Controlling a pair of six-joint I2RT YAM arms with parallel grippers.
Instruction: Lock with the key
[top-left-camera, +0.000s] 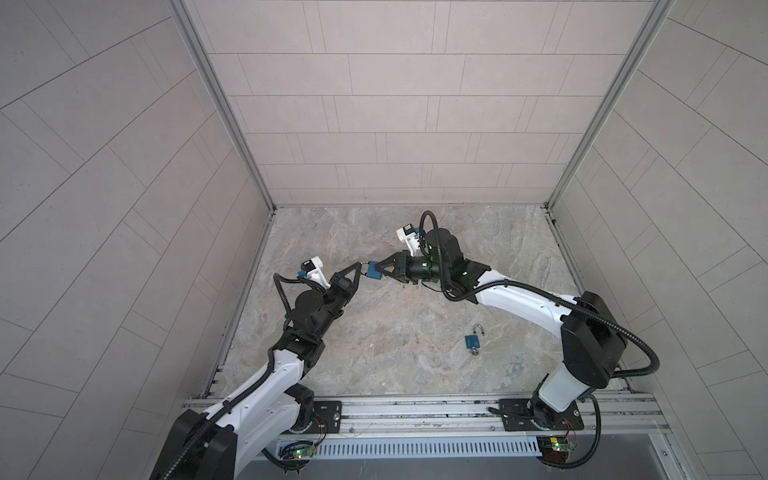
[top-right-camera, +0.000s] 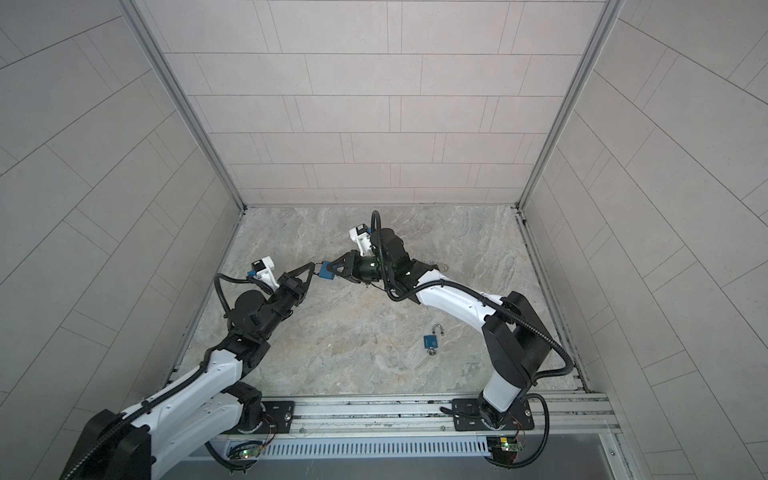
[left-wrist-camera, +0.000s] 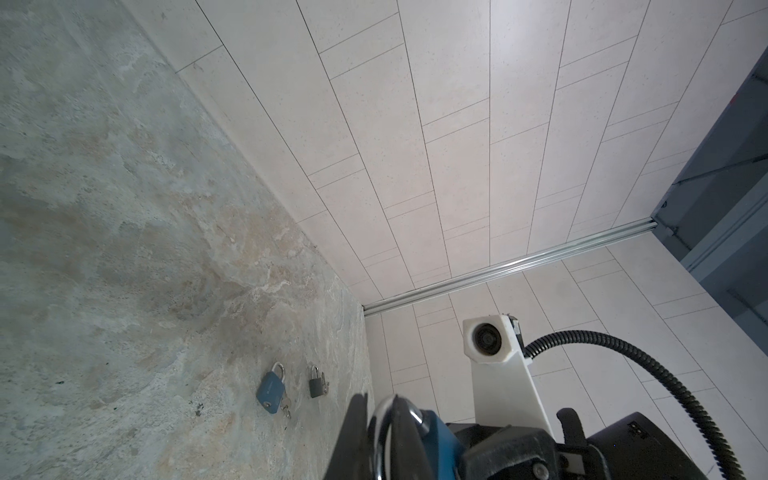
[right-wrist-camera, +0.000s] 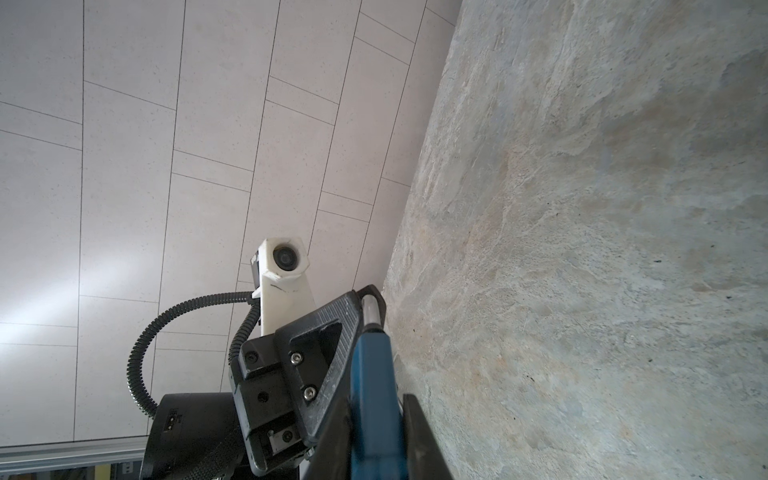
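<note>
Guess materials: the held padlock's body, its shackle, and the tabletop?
Padlock body: uniform matte blue, likely painted or plastic-coated metal; the look doesn't settle which.
Shackle: looks like bare polished steel, silver with bright glints.
Tabletop: stone-look slab with mottled grey-beige veining and a matte finish; could equally be printed laminate.

Cannot see lower end of held blue padlock (right-wrist-camera: 370, 395), cropped at frame edge; cannot identify tiny metal piece (top-left-camera: 473, 352) beside four o'clock padlock (top-left-camera: 471, 341).

Pale tiled walls (top-left-camera: 374, 104) on three sides, aluminium corner posts (top-left-camera: 222, 104). Mottled grey stone-pattern floor (top-left-camera: 395, 332), evenly lit. Grey panel (left-wrist-camera: 727, 166) beyond one wall, possibly glazing.
</note>
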